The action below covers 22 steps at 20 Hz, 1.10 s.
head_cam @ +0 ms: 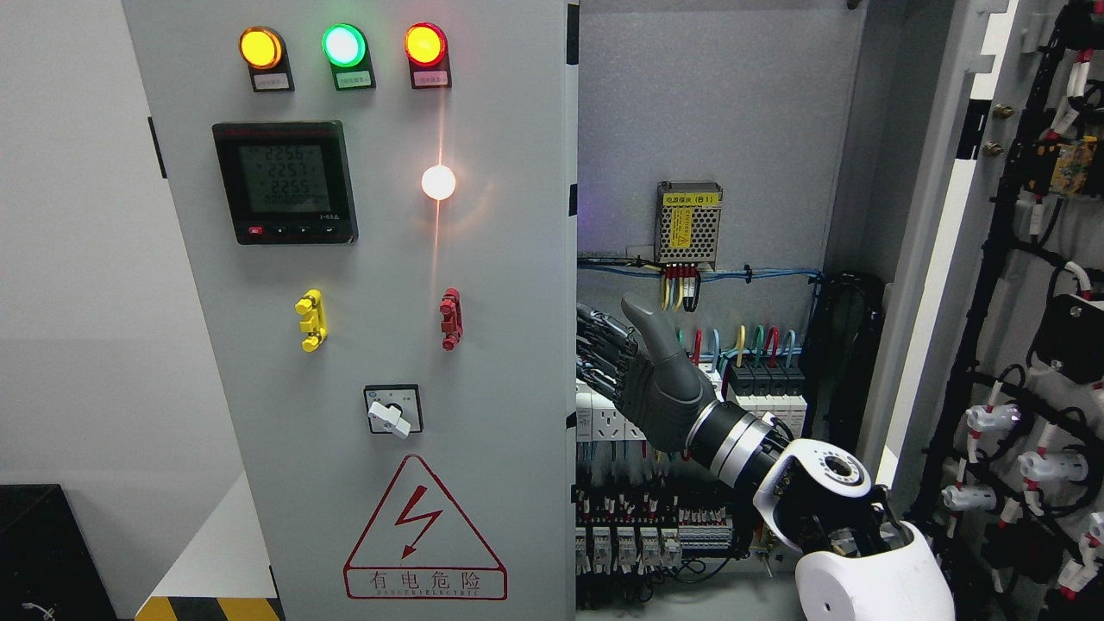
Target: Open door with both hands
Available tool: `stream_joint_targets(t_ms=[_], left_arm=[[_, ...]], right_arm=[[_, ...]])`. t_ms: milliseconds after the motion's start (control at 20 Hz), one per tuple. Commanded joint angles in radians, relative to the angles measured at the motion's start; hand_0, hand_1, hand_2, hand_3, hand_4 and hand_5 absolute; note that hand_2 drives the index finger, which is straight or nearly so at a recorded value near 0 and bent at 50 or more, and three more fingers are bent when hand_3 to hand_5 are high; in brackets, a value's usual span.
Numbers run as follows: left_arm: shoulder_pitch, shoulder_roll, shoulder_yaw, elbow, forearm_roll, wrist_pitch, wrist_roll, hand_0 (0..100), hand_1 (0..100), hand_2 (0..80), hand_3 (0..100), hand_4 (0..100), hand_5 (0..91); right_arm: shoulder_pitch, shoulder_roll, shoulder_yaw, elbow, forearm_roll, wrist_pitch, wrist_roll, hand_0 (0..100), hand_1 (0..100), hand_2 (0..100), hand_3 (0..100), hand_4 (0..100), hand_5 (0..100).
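**A:** Where's the door you're after?

**Me:** The left door [362, 345] fills the left half of my view, still shut or close to it, standing tall with its long axis running twelve to six. Its free edge [571, 302] is the vertical line down the middle. The right door [1018, 259] is already swung wide, off at my three o'clock, its wired inner face turned toward me.

**A:** And your hand?

**Me:** My right hand [642, 371] comes in from the five o'clock corner and sits inside the open cabinet, just beside that free edge. My fingers [601, 349] point toward nine o'clock and touch the edge or very nearly; from this angle I cannot tell whether they wrap behind it. They're extended with a slight curl, thumb up toward twelve, gripping nothing that I can see.

**A:** The other arm?

**Me:** Not in view at all, so the right hand is the only one placed to act.

**A:** So what does the next move hinge on?

**Me:** I'd say the edge lying at nine o'clock from my fingertips. I judge they need to hook behind it, then draw it toward me so the door swings out leftward. The breakers [763, 379] and wiring [690, 276] sit close behind my hand, which I'd rather not snag.
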Motion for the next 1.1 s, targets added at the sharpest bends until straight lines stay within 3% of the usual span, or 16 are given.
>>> stream_joint_targets(t_ms=[0, 1052], left_arm=[[0.0, 0.001, -0.001, -0.002, 0.0, 0.0, 0.0, 0, 0, 0.0, 0, 0, 0.0], [0.0, 0.0, -0.001, -0.002, 0.0, 0.0, 0.0, 0, 0, 0.0, 0, 0, 0.0]], right_arm=[[-0.01, 0.0, -0.002, 0.01, 0.0, -0.001, 0.039, 19, 0, 0, 0, 0, 0], [-0.011, 0.0, -0.002, 0.001, 0.0, -0.001, 0.102, 19, 0, 0, 0, 0, 0]])
